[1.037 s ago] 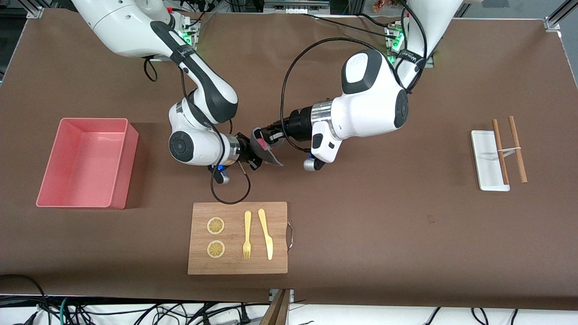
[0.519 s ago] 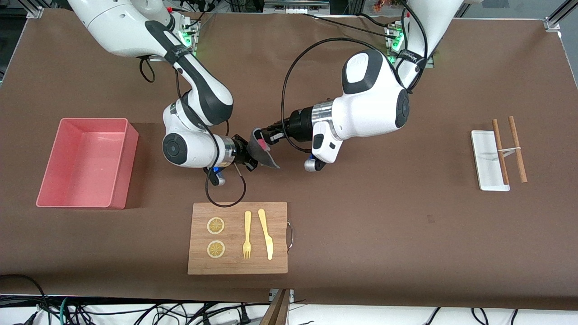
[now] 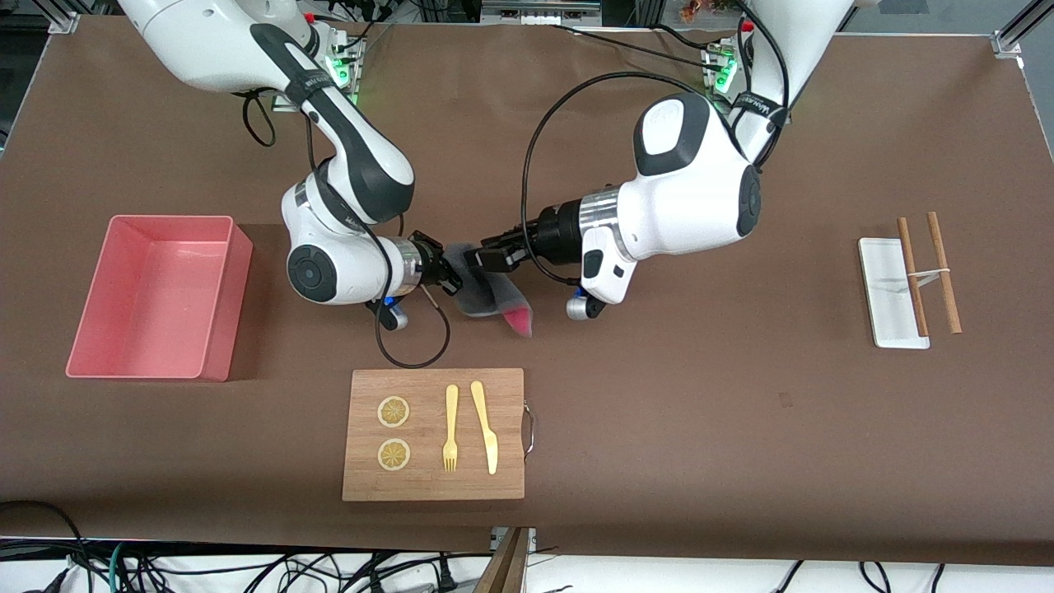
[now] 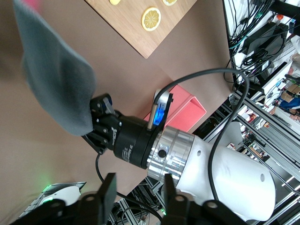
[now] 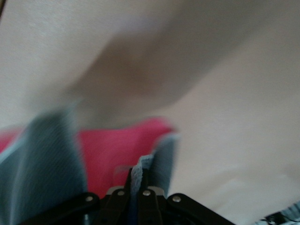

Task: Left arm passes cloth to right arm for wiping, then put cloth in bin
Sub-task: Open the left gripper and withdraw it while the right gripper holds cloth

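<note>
I'm seeing the cloth (image 3: pixel 492 292) hanging from my right gripper (image 3: pixel 455 273), which is clamping its edge, draping down just over the table, while my left gripper (image 3: pixel 476 258), fingers parted and empty, is sitting just beside it

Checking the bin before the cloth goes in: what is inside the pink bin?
Nothing shows inside the pink bin: its floor and inner walls are bare. Only the base of its wall nearest the front camera is hidden.
</note>
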